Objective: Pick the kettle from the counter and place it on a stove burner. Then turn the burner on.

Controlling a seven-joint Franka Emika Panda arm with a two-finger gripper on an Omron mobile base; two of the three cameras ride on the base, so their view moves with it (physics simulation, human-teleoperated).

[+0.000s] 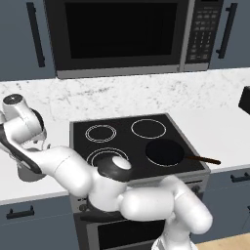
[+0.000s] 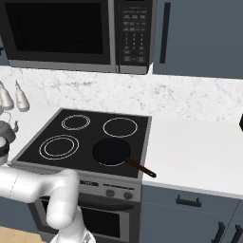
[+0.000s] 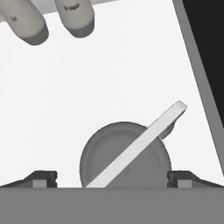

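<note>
Flat, even rendered light throughout; the white marble-look countertop [image 3: 109, 78] washes nearly featureless, perhaps overexposed. Shadows faint, edges slightly soft, no glare.

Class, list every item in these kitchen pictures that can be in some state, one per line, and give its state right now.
Kettle: upright on the counter, lid on, not lifted.
End effector: open, directly above the kettle, one finger on each side.
Large stove burner: dark, not glowing, nothing on it.
Frying pan: sitting on the front right burner, handle pointing over the counter.
Microwave: door closed.
Bottles: standing upright on the counter.
</note>
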